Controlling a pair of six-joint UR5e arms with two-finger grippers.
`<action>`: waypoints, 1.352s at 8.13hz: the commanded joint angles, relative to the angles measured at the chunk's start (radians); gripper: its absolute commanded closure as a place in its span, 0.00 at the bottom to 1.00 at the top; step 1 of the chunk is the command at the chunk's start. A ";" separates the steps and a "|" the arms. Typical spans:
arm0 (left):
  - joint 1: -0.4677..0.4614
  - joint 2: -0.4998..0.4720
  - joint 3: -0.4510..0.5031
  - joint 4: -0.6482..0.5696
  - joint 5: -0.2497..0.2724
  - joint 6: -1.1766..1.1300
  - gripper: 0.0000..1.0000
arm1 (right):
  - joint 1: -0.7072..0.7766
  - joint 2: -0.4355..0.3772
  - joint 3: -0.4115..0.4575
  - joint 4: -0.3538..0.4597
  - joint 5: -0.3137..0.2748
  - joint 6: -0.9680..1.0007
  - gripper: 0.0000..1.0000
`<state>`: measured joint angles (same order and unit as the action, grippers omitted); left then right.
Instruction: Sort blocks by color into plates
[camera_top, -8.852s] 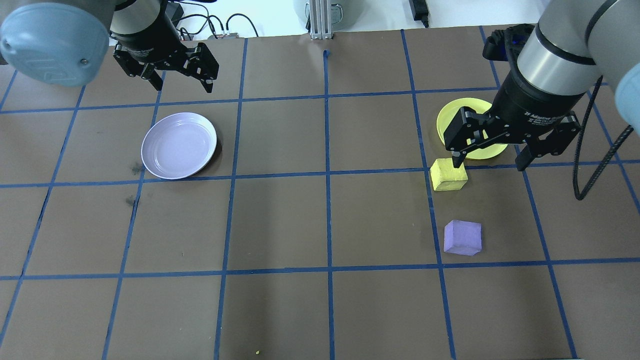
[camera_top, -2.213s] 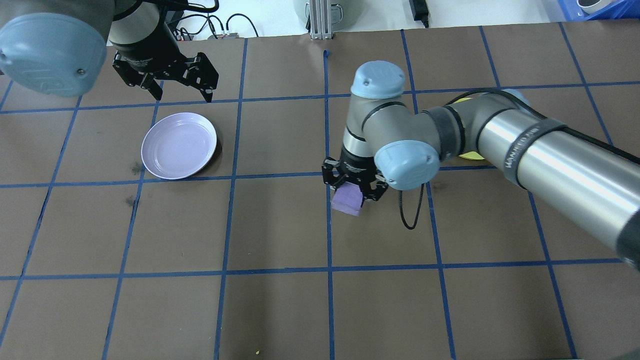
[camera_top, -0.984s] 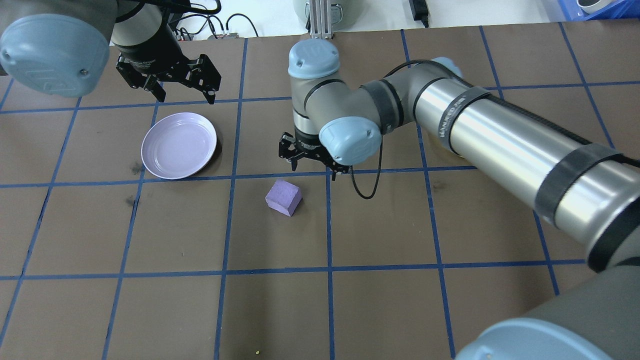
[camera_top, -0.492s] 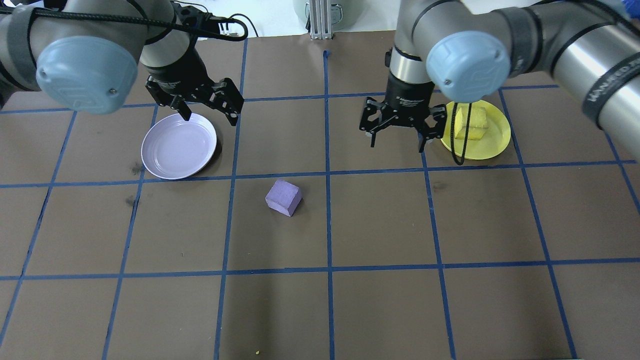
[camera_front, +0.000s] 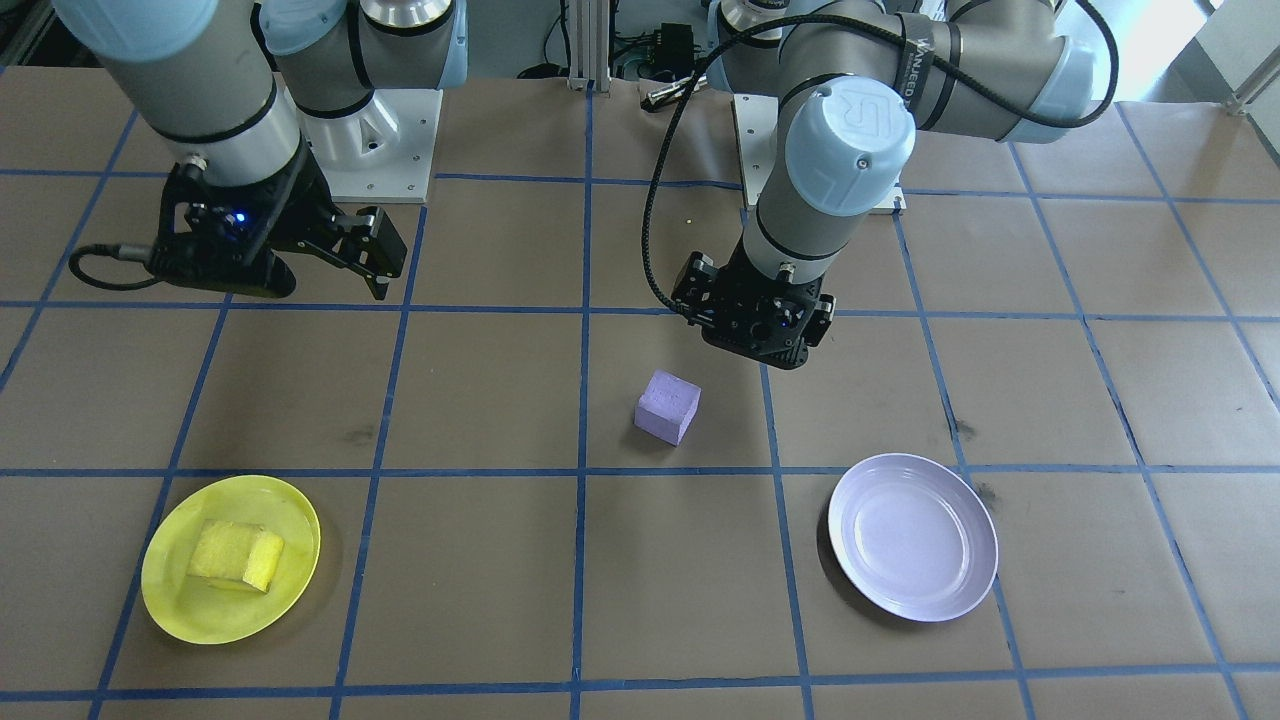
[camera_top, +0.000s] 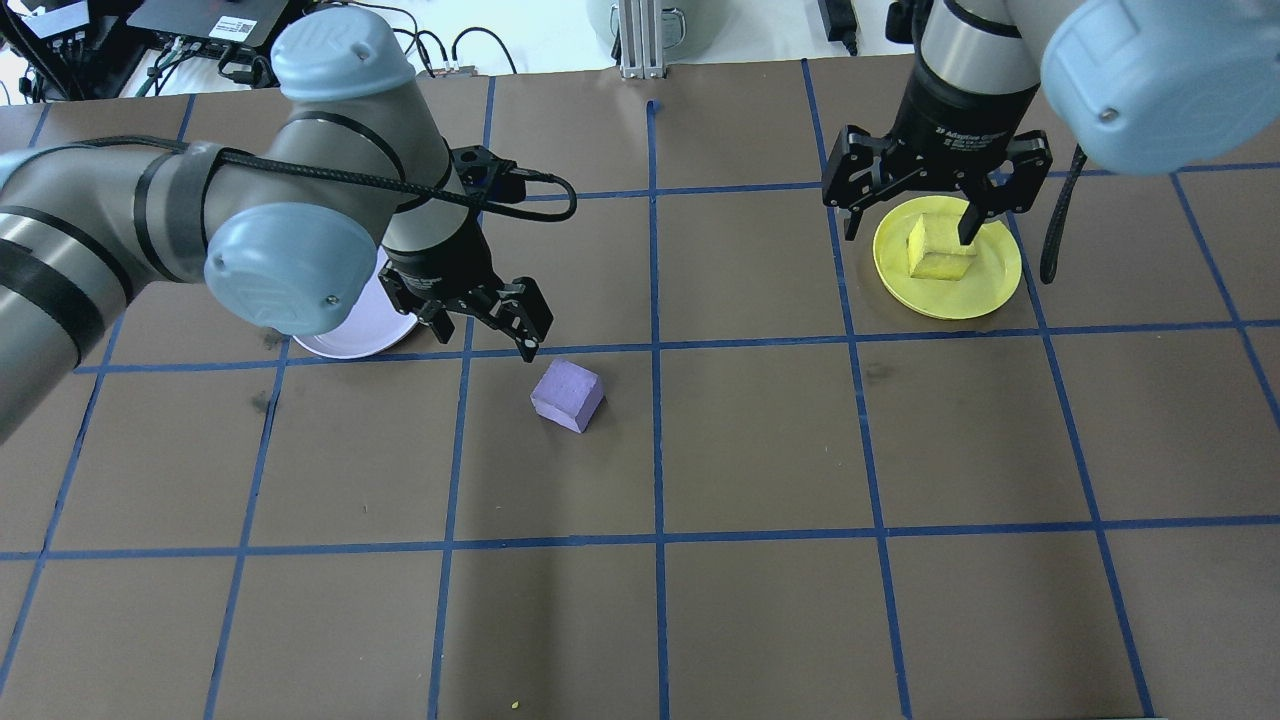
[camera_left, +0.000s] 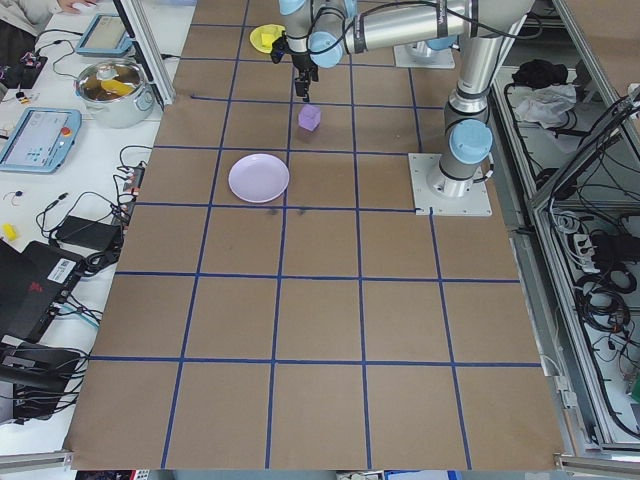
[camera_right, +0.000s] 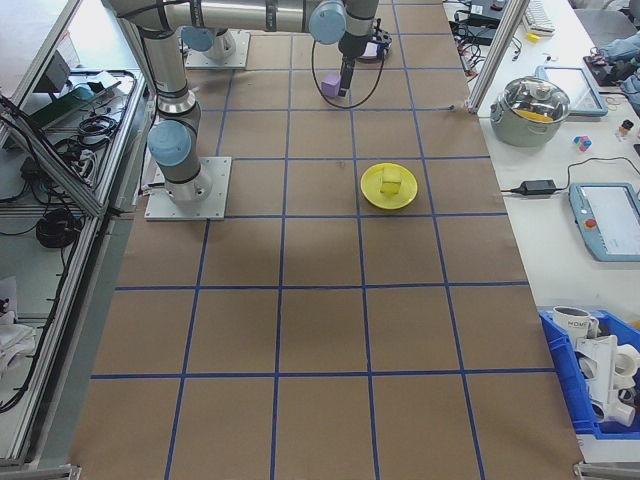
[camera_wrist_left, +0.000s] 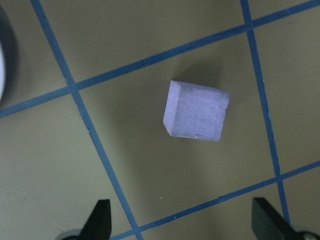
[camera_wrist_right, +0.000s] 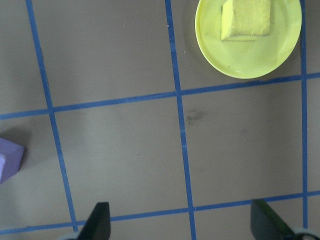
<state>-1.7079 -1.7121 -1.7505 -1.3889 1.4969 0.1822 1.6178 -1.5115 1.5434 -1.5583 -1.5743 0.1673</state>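
Observation:
The light purple block (camera_top: 567, 394) (camera_front: 667, 405) lies on the table near the middle, apart from both plates. My left gripper (camera_top: 483, 335) (camera_front: 752, 330) hangs open above it; in the left wrist view the block (camera_wrist_left: 196, 111) shows ahead of the empty fingers (camera_wrist_left: 100, 222). The lavender plate (camera_front: 912, 535) (camera_top: 340, 345) is empty and partly hidden under my left arm in the overhead view. In the yellow plate (camera_top: 990, 290) (camera_front: 200, 620) rests the yellow block (camera_top: 938, 247) (camera_front: 236, 555). My right gripper (camera_top: 912, 228) (camera_front: 330, 265) is raised near that plate, open and empty.
Brown paper with a blue tape grid covers the table. Each arm's cable (camera_top: 540, 190) loops beside its wrist. Off the far edge are a steel pot (camera_left: 115, 85), tablets and cables. A blue bin (camera_right: 600, 370) stands beyond the right end.
My left gripper has moved from over the lavender plate toward the purple block. My right gripper has drawn back to the right, to the yellow plate. Neither block has moved.

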 joint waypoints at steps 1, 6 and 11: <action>-0.059 -0.007 -0.075 0.089 -0.006 -0.010 0.00 | 0.001 -0.058 0.017 -0.140 -0.006 -0.011 0.00; -0.067 -0.110 -0.078 0.110 -0.003 0.002 0.00 | 0.001 -0.070 0.023 -0.132 -0.001 -0.014 0.00; -0.071 -0.199 -0.087 0.192 -0.003 0.005 0.00 | 0.001 -0.070 0.023 -0.131 0.002 -0.014 0.00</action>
<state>-1.7786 -1.8888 -1.8360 -1.2109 1.4951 0.1862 1.6183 -1.5815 1.5662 -1.6890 -1.5726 0.1534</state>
